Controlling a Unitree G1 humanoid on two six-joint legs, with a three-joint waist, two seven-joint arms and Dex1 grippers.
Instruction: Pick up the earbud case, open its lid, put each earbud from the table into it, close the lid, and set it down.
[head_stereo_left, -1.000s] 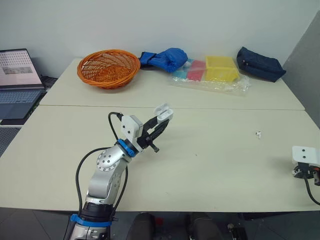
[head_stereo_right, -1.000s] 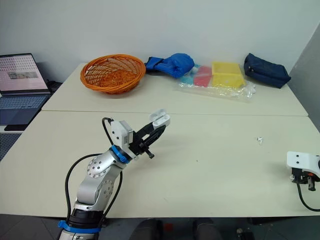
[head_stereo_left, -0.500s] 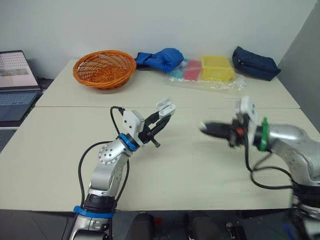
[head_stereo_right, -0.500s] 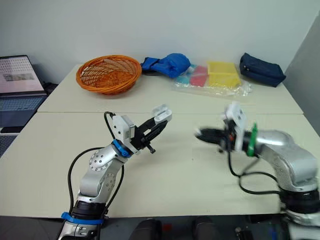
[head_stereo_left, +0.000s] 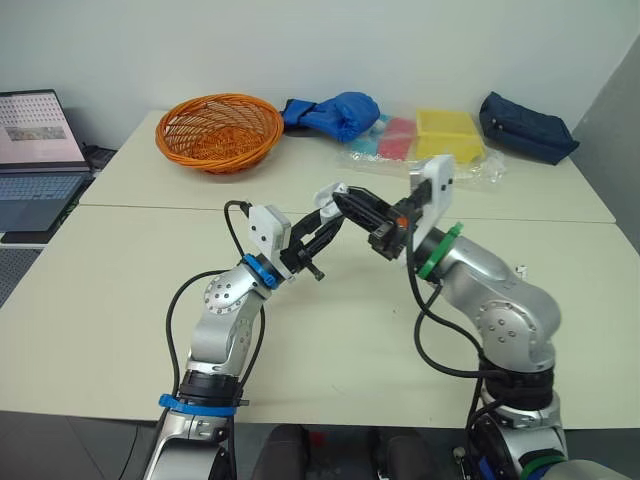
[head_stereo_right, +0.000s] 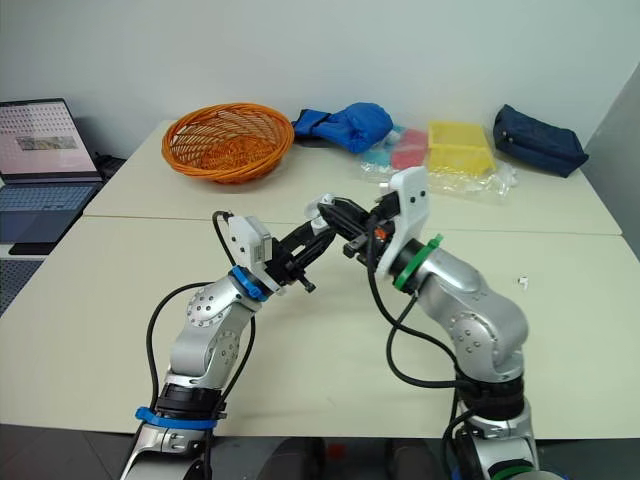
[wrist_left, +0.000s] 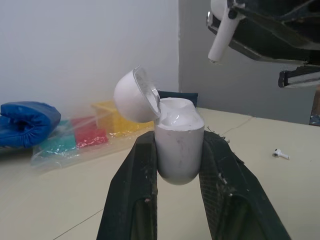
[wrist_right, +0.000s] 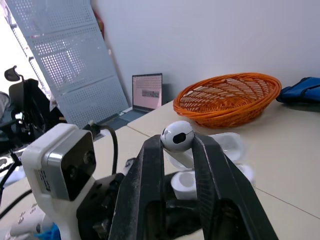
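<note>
Jaws of your left gripper are clamped on the lower body of the case. It is held upright in the air over the middle of the table, with its lid tipped back and open. Jaws of your right gripper are pinched on the head of an earbud, stem free, close to the case mouth but apart from it and not yet seated. The likeliest fault is a stem that misses its well. It would catch on the rim, and any push would twist the bud out of that small pinch. The same push could drive the smooth, rounded case down between the left fingers, since they grip only its sides. Your right fingers could also knock the lid and swing it shut across the opening. I cannot tell which well suits this bud, so don't force it. If you let go before it seats, it drops to the table and may skitter away. The other earbud lies well off to the right, where a careless sweep of your right arm could flick it away.
</note>
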